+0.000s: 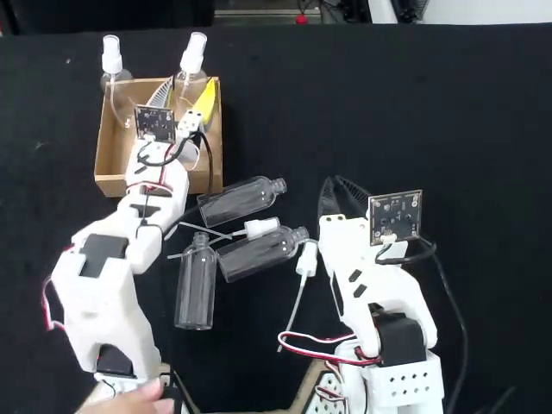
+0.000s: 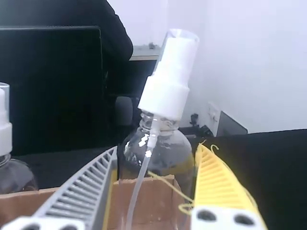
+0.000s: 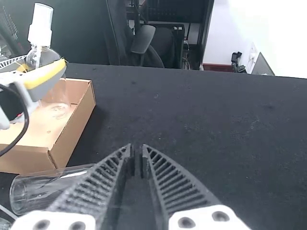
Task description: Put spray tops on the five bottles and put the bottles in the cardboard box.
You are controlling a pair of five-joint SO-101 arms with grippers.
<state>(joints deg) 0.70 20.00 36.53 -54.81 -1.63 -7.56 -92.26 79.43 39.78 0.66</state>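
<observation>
— Where do we find the left arm's fingers (image 1: 203,101)?

— Over the cardboard box (image 1: 106,147), at its far right corner. They are closed on the sides of an upright bottle (image 1: 191,79) that wears a spray top (image 2: 168,76). In the wrist view the grey finger and the yellow one lie against the clear body, one on each side.

— And is that bottle inside the box?

— Yes, we see the far cardboard wall through it. A second capped bottle (image 1: 112,73) stands at the other far corner (inside the wall or just behind it, we cannot tell).

— What do we have on the desk (image 1: 448,112)?

— Three bottles without tops, all lying down. An uncapped bottle (image 1: 241,199) lies just beside the box's near right corner, a middle bottle (image 1: 259,253) lies next to it, and a third bottle (image 1: 196,285) lies close by the left arm. A loose spray top (image 1: 260,228) lies between the first two. Another loose top (image 1: 306,259) sits at the middle bottle's neck, its tube trailing toward the arms' bases.

— And the right arm's fingers (image 1: 331,198)?

— Just right of that second loose top. We see them closed to a sliver, holding nothing.
</observation>
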